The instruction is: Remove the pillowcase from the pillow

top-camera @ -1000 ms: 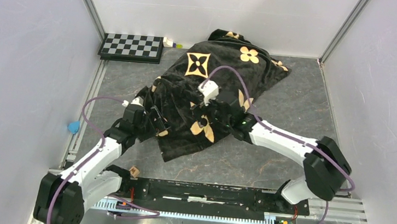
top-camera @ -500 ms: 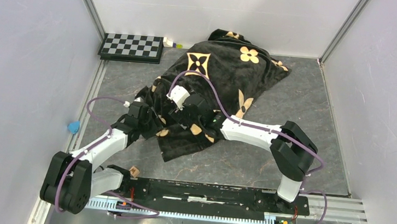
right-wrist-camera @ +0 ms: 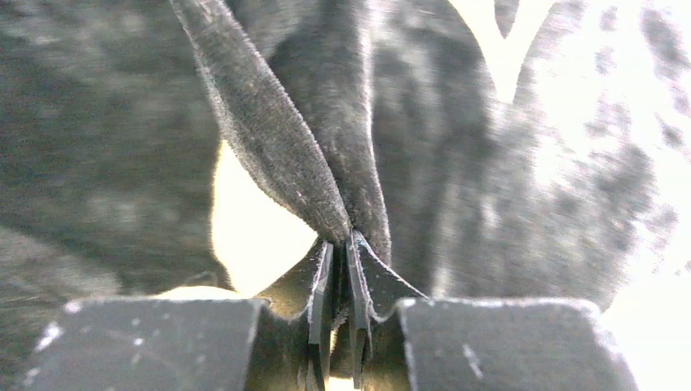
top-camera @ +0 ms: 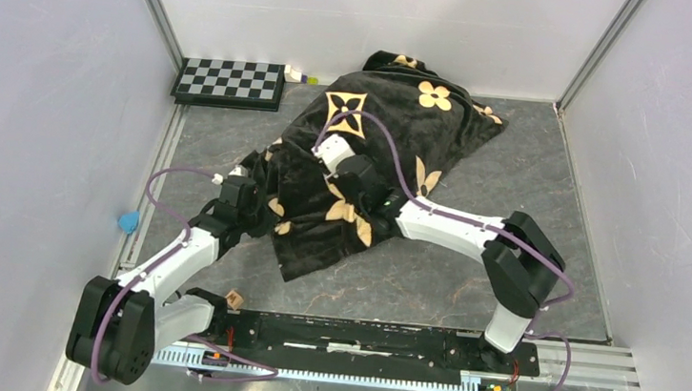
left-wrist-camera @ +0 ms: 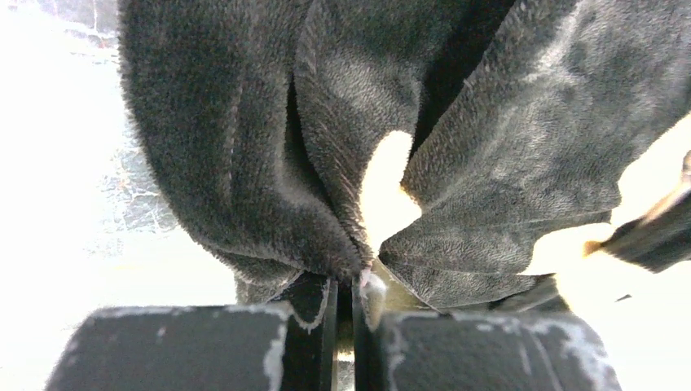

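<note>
Barely begun: left claw (left-wrist-camera: 346, 281) and right claw (right-wrist-camera: 341, 244) each pinch a pillowcase (top-camera: 397, 124) fold tight; pillow hidden inside, all pulling remains

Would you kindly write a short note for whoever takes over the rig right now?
Left hand: shut on a fold at the near-left edge of the pillowcase.
Right hand: shut on a pinch of the pillowcase's top, around its middle.
Things: the pillowcase lies bulging on the table, reaching to the far wall. The pillow is not visible, presumably inside.
Done: both grips are on the fabric.
Left: pull the pillowcase off the pillow; no part of it is out yet.
</note>
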Motion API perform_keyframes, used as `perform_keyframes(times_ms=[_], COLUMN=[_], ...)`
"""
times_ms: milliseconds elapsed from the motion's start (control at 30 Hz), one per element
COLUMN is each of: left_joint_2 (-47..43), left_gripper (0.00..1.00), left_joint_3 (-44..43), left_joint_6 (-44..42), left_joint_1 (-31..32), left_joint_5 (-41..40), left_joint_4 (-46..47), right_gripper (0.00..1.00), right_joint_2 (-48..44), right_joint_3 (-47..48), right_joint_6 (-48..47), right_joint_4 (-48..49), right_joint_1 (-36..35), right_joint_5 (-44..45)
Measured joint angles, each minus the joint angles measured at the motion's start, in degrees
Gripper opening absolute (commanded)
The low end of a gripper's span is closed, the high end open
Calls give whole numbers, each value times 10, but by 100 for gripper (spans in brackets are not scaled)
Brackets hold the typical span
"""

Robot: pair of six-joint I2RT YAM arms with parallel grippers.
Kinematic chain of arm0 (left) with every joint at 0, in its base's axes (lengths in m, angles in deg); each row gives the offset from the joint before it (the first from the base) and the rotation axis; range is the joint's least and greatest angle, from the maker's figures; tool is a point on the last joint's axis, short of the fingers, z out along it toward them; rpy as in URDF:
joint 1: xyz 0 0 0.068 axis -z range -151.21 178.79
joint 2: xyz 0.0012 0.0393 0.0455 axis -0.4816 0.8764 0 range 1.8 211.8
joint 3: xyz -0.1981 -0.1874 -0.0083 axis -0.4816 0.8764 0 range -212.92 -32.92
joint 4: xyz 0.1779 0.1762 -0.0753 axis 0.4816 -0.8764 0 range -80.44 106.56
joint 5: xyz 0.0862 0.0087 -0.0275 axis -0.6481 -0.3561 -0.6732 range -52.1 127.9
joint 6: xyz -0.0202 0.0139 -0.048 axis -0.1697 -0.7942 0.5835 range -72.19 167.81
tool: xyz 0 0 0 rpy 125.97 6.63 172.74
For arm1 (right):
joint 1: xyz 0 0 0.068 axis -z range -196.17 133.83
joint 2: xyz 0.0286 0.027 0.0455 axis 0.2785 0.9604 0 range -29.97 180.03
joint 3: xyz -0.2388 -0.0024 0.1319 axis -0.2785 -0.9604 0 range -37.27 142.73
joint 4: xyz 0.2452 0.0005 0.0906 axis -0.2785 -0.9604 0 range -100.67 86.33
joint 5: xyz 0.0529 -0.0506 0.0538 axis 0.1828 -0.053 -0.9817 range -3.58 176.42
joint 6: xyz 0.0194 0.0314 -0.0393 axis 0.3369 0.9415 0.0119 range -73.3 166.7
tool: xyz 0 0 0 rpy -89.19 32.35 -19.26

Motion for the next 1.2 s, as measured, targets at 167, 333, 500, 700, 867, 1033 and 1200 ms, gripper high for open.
perform_keyframes(times_ms=[167, 333, 500, 700, 867, 1033, 1200], left_joint_2=[-5, -9, -66, -200, -238, -239, -226], left_gripper=[2, 2, 3, 62, 97, 100, 100], left_joint_3=[11, 11, -2, -25, -41, -56, -56], left_joint_6=[2, 2, 3, 19, 25, 27, 32], left_joint_1=[0, 0, 0, 0, -1, -1, -1], left_joint_5=[0, 0, 5, 4, -22, -25, -23], left_joint_4=[-5, -21, -80, -139, -177, -191, -177], right_gripper=[10, 5, 4, 5, 5, 6, 7], right_joint_2=[-65, -108, -128, -172, -184, -184, -186], right_joint_3=[-45, -67, -93, -135, -141, -153, -169], right_joint_6=[10, 27, 34, 34, 39, 49, 52], right_joint_4=[4, 4, -1, -3, -2, 5, 14], right_joint_1=[63, 119, 125, 125, 126, 126, 126], right_joint_5=[15, 18, 16, -37, -118, -169, -186])
